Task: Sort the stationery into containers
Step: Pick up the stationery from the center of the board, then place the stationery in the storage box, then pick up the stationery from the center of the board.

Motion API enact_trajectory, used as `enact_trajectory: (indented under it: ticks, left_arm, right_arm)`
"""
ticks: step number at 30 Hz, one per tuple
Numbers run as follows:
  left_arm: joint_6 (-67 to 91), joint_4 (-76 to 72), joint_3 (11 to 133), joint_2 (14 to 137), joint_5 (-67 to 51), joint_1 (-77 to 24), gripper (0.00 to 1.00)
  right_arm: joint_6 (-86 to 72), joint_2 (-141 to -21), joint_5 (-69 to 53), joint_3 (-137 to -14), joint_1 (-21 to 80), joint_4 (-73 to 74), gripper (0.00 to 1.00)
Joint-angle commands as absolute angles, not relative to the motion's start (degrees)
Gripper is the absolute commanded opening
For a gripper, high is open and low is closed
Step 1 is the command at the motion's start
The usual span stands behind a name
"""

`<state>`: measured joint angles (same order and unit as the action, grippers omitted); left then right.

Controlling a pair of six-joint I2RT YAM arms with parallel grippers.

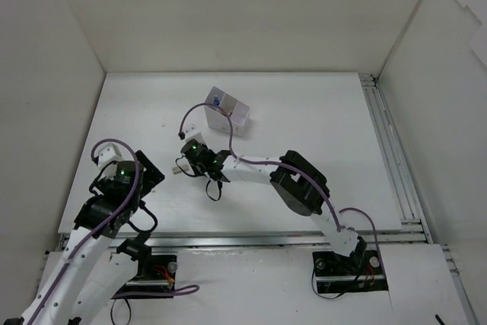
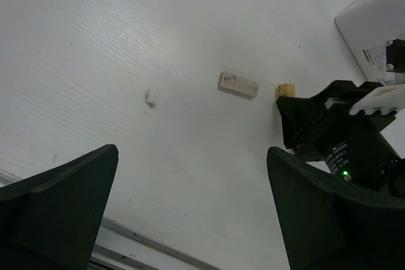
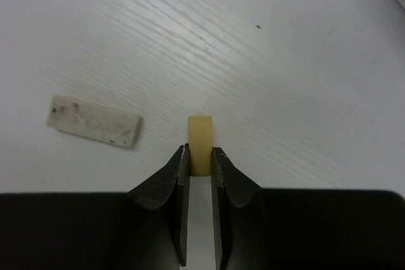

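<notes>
A short tan eraser block [image 3: 200, 136] lies on the white table, and my right gripper [image 3: 200, 151] is shut on its near end, both fingers pressed against its sides. A flat white smudged eraser [image 3: 95, 121] lies just left of it. In the left wrist view the same tan block [image 2: 286, 89] and white eraser [image 2: 238, 84] show beside the right gripper's black body. The translucent white container [image 1: 228, 110] stands behind the right gripper [image 1: 183, 165], with a small blue-labelled item [image 1: 218, 100] in it. My left gripper [image 2: 192, 151] hangs open over bare table, near the front left.
White walls enclose the table on three sides. A metal rail [image 1: 392, 150] runs along the right side and another [image 1: 251, 237] along the front edge. The right arm [image 1: 300, 184] stretches across the middle of the table.
</notes>
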<state>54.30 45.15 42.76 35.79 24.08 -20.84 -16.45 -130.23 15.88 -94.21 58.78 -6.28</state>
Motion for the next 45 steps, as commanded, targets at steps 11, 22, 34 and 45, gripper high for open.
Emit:
enact_trajectory:
  ticks: [11, 22, 34, 45]
  left_arm:
    - [42.63, 28.57, 47.11, 50.53, 7.40, -15.65, 1.00]
    - [36.83, 23.82, 48.78, 63.62, -11.16, -6.25, 1.00]
    - [36.12, 22.68, 49.04, 67.23, -8.96, -6.24, 1.00]
    - [20.98, 25.40, 56.94, 77.76, -10.10, -6.24, 0.99]
  right_arm:
    - [-16.26, -106.78, 14.06, -84.37, 40.89, -8.37, 0.00]
    - [-16.26, -116.45, 10.37, -95.71, 36.91, -3.69, 0.08]
    - [-16.79, -110.75, 7.64, -90.97, 37.53, -6.05, 0.70]
    - [-15.21, -90.28, 10.63, -72.02, 38.94, -10.63, 0.98]
